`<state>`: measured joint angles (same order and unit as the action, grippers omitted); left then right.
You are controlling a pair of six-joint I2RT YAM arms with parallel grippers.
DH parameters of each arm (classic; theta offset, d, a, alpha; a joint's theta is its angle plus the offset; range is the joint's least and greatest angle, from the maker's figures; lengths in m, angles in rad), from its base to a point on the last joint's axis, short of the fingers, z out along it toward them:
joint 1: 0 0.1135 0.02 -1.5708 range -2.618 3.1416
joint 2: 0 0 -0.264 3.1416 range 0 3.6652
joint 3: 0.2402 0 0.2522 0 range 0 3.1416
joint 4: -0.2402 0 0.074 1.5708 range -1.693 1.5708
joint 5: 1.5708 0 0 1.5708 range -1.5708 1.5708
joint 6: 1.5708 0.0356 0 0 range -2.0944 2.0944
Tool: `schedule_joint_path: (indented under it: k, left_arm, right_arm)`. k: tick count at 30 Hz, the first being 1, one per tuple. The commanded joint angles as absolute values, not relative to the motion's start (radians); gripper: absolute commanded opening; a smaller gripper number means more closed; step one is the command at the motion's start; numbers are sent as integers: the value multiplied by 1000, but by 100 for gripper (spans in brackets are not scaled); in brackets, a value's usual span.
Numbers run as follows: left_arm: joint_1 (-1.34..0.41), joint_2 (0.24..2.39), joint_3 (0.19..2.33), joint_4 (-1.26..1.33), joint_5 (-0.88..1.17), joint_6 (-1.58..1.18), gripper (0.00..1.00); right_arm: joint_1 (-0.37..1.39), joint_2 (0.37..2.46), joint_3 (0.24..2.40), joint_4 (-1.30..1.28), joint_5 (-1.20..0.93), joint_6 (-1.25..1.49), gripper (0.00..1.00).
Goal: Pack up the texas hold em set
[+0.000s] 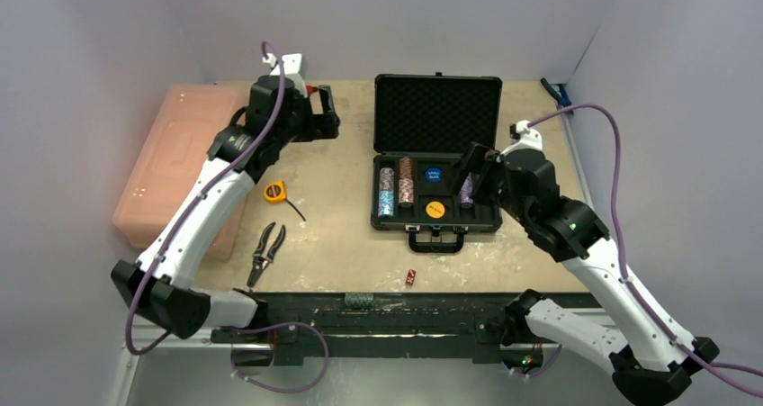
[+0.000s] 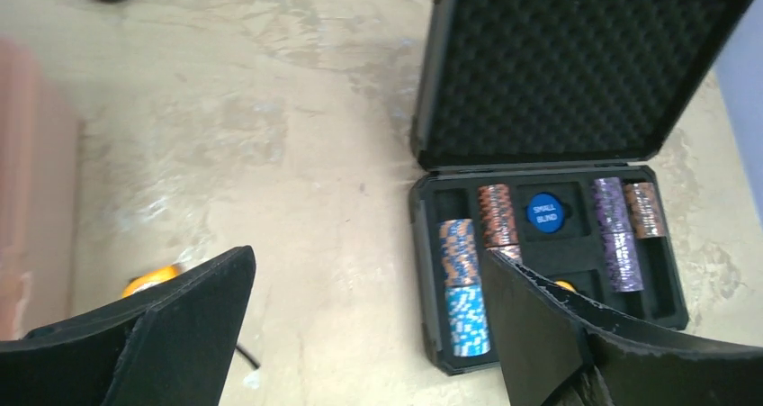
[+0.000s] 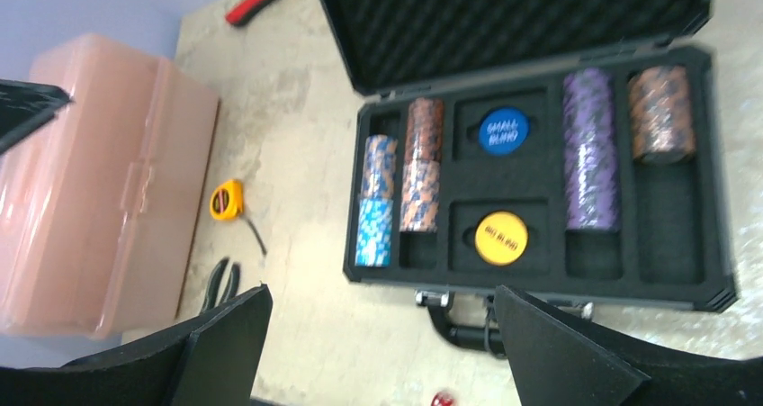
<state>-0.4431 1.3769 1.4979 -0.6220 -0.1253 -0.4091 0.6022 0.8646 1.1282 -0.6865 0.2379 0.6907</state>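
- Clearly the loading step is nearly done: the black case (image 1: 438, 113) lies open mid-surface, lid tipped back, with speckled chip stacks (image 1: 406, 181) in its slots and the blue disc (image 1: 434, 175) and yellow disc (image 1: 435, 210) in the two middle pockets.
- One red die (image 1: 410, 278) lies outside on the surface, just in front of the case handle (image 1: 436, 241) and close to the near edge.
- Left hand (image 1: 328, 113) hangs high over the back-left area beside the pink box (image 1: 175, 158), fingers spread wide, nothing between them.
- Right hand (image 1: 475, 170) hovers over the case's right side, also spread wide and empty.
- Next, I judge, the right hand must drop low and work on the chip stacks inside the case.
- Room: the die's closeness to the edge leaves little margin for a nudge. Bare surface lies left of the case, short of the tape measure (image 1: 274, 191) and pliers (image 1: 265, 251).
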Motion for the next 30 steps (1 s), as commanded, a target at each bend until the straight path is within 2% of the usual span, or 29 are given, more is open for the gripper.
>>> schedule_joint_path:
  k: [1, 6, 17, 27, 30]
  left_arm:
    - [-411, 1243, 1403, -603, -198, -356, 100]
    - [-410, 1148, 1283, -523, -250, -338, 100]
    - [-388, 1092, 1247, -524, -372, -324, 100]
    - [-388, 1043, 1226, -516, -443, -306, 100]
    - [-388, 1026, 1218, -508, -454, -304, 100]
  right_arm:
    - [651, 897, 1110, -689, 187, 795, 99]
    - [768, 1027, 1158, -762, 241, 904, 99]
    - [1100, 1289, 1278, -881, 409, 1097, 99]
    - [1263, 1507, 1425, -971, 474, 1097, 99]
    - [1291, 1547, 1460, -1002, 496, 1278, 99]
